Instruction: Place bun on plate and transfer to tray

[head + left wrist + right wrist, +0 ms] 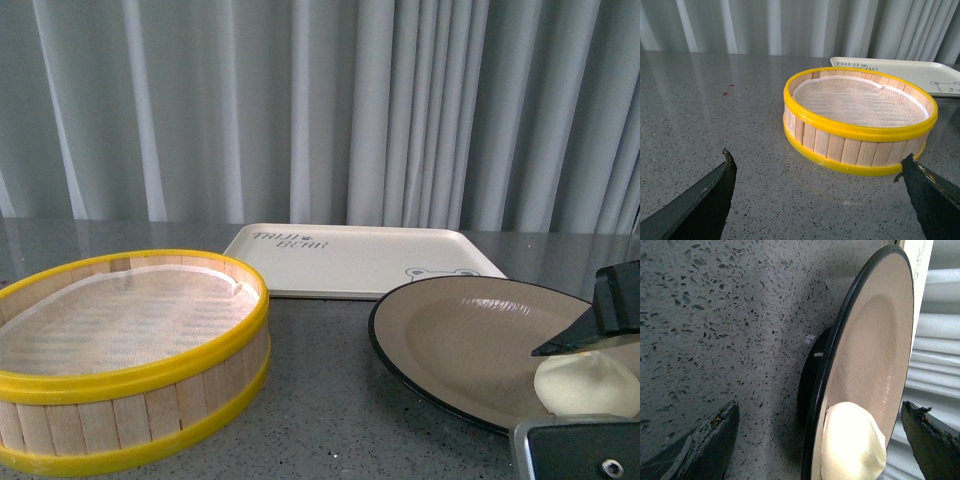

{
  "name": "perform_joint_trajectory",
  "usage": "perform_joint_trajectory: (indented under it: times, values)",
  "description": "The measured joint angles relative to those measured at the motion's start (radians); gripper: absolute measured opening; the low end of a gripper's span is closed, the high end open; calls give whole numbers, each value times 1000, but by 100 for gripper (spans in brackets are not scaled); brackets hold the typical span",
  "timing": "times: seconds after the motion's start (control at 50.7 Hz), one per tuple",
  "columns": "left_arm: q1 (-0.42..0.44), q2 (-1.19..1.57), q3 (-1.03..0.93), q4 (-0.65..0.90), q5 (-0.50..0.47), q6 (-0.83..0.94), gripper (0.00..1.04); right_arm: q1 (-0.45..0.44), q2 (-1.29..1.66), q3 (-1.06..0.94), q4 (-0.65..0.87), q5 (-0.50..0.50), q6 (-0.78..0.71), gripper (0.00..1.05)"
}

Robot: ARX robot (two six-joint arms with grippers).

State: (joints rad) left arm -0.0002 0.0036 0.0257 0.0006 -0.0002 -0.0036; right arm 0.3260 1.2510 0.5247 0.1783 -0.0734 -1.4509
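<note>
Currently we find the right pincer (818, 407) spread open, the bun (852, 445) lying between its fingers just inside the rim of the plate (875, 340); any tilt while lifting could roll it off.

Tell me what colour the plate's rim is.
Black; the plate shows it best in the right wrist view.

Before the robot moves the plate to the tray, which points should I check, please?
1. Bun on plate: ok, though it lies near the rim, not in the middle.
2. Right pincer let go of bun: ok, open, fingers wide of it.
3. Left pincer free: ok, open, holding nothing.
4. Plate gripped: not ok, neither pincer holds it.
5. Tray free where visible: ok.
6. Plate lying flat on table: cannot tell.
</note>
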Motion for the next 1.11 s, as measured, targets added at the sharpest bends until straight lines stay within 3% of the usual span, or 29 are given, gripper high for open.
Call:
perform_joint_trajectory:
  times: [0.454,0.908,0.987,1.105]
  values:
    - [0,0,0,0,0,0,98,17,113,56,67,-15,-16,94]
    - [0,0,0,0,0,0,98,63,100,27,73,2,-11,11]
    - [0,0,0,0,0,0,98,64,76,14,90,16,-29,3]
    - [0,0,0,0,0,0,98,64,63,-18,140,42,-35,3]
